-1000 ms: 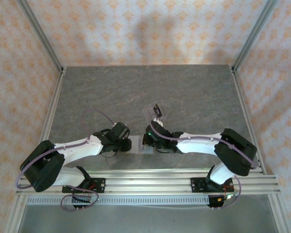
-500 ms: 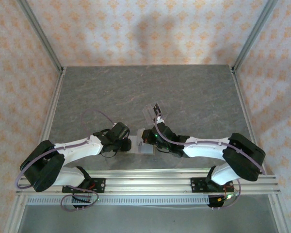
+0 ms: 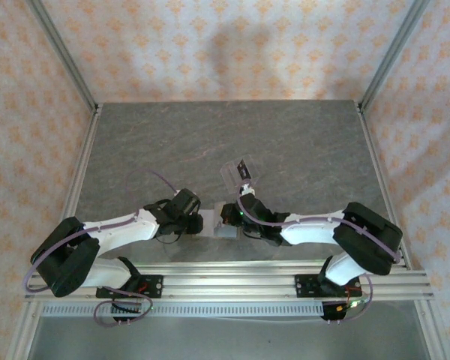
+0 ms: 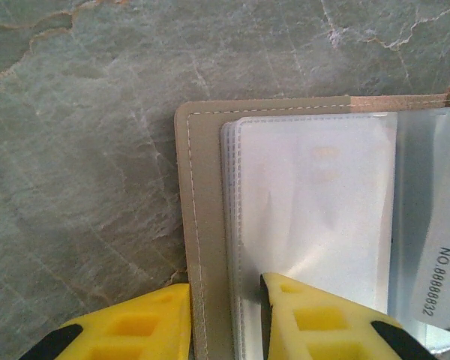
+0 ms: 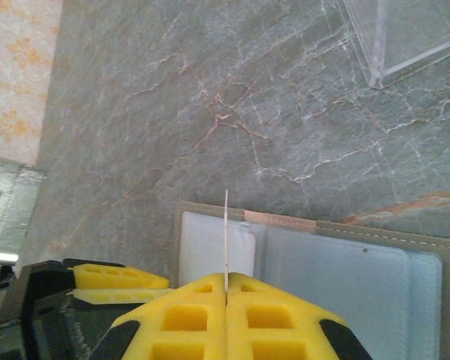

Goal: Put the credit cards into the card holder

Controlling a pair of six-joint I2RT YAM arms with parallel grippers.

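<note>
The card holder [image 4: 204,225] lies open on the table [image 4: 82,150], clear sleeves [image 4: 315,202] facing up, its far side cut off. The left gripper [image 4: 225,292] straddles one edge with jaws parted; whether they pinch it cannot be told. Over the holder, the right gripper [image 5: 226,279] clamps a credit card [image 5: 226,225], seen edge-on, its face hidden.

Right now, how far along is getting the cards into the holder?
Done: the holder lies open, the left claw holding its edge. In hand: the right claw pinches one card edge-on above it. Left: sliding that card into a sleeve, then any others.
</note>
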